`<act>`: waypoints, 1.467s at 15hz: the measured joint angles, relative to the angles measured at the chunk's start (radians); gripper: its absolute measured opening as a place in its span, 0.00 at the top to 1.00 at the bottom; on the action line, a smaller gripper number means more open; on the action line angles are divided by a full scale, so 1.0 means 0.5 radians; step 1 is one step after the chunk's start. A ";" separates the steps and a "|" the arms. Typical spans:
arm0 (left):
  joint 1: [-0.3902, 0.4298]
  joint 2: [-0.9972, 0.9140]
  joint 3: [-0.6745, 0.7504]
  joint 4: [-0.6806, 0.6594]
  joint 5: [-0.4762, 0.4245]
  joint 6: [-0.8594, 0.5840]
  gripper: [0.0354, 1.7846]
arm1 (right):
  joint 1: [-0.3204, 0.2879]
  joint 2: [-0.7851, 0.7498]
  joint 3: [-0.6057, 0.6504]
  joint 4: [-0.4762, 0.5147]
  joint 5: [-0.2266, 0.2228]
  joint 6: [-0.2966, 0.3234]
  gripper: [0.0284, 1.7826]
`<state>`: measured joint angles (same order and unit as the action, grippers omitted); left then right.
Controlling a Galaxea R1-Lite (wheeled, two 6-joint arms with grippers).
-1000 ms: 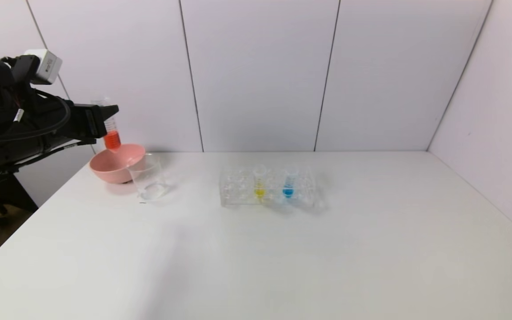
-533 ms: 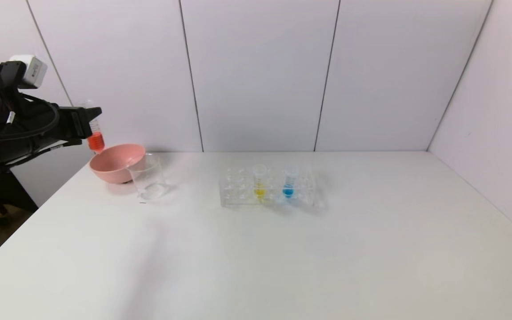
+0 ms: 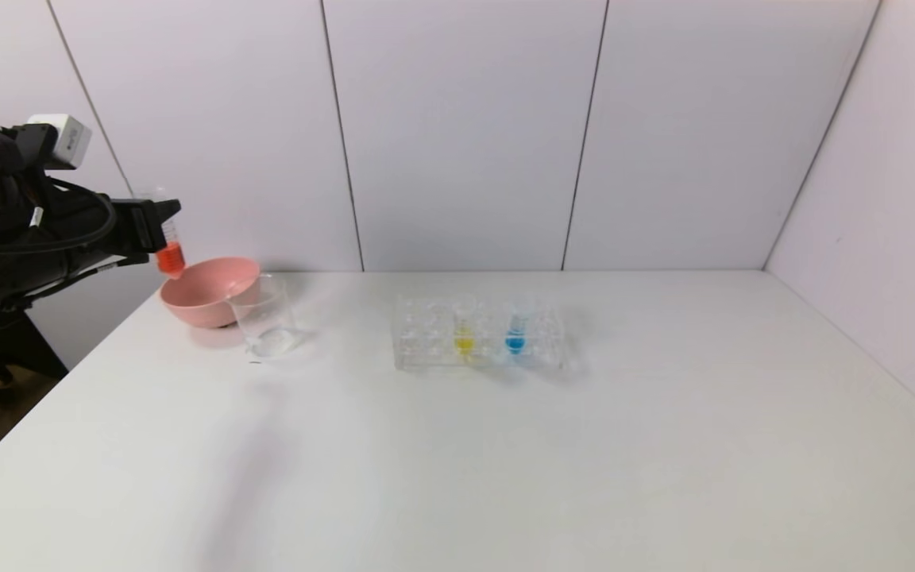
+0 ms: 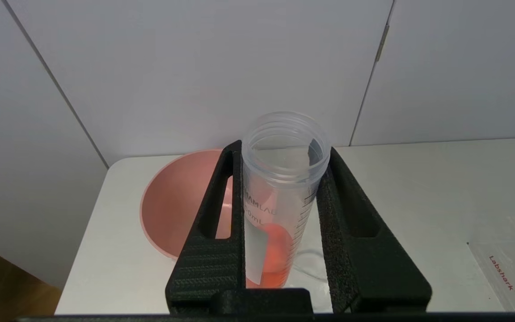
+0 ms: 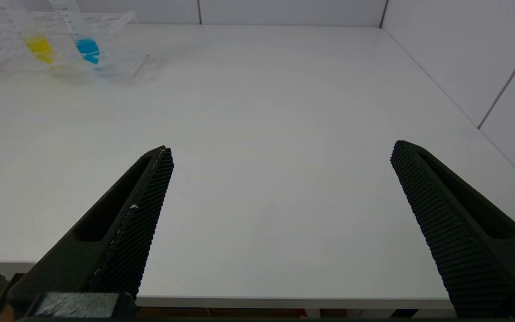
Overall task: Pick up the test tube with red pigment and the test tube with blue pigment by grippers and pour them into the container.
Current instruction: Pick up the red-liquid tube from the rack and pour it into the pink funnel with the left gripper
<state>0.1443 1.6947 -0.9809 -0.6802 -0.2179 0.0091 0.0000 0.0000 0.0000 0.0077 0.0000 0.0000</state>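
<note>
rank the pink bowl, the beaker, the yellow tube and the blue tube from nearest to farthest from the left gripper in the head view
The left gripper holds the red tube at the table's far left.
1. Pink bowl, just below the gripper, far left.
2. Beaker, beside the bowl, toward the middle.
3. Yellow tube, in the rack, mid-table.
4. Blue tube, same rack, further right.

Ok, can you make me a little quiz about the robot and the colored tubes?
1. True or false: the left gripper is shut on the test tube with red pigment.
2. Where is the test tube with blue pigment? A) in the clear rack B) in the pink bowl C) in the container
3. Fill in: the right gripper holds ____.

Key: 1 true; 2 A; 3 nothing, it is open.
</note>
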 joint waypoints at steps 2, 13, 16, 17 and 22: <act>-0.006 0.014 -0.008 -0.006 -0.017 0.002 0.74 | 0.000 0.000 0.000 0.000 0.000 0.000 0.00; -0.004 0.059 -0.037 0.013 -0.030 0.137 0.74 | 0.000 0.000 0.000 0.000 0.000 0.000 0.00; -0.002 0.092 -0.067 0.016 -0.096 0.143 0.74 | 0.000 0.000 0.000 0.000 0.000 0.000 0.00; -0.001 0.107 -0.083 0.016 -0.102 0.143 0.74 | 0.000 0.000 0.000 0.000 0.000 0.000 0.00; 0.013 0.154 -0.110 0.016 -0.151 0.146 0.74 | 0.000 0.000 0.000 0.000 0.000 0.000 0.00</act>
<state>0.1509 1.7717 -1.0357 -0.6723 -0.2934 0.0821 0.0000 0.0000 0.0000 0.0077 0.0000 0.0000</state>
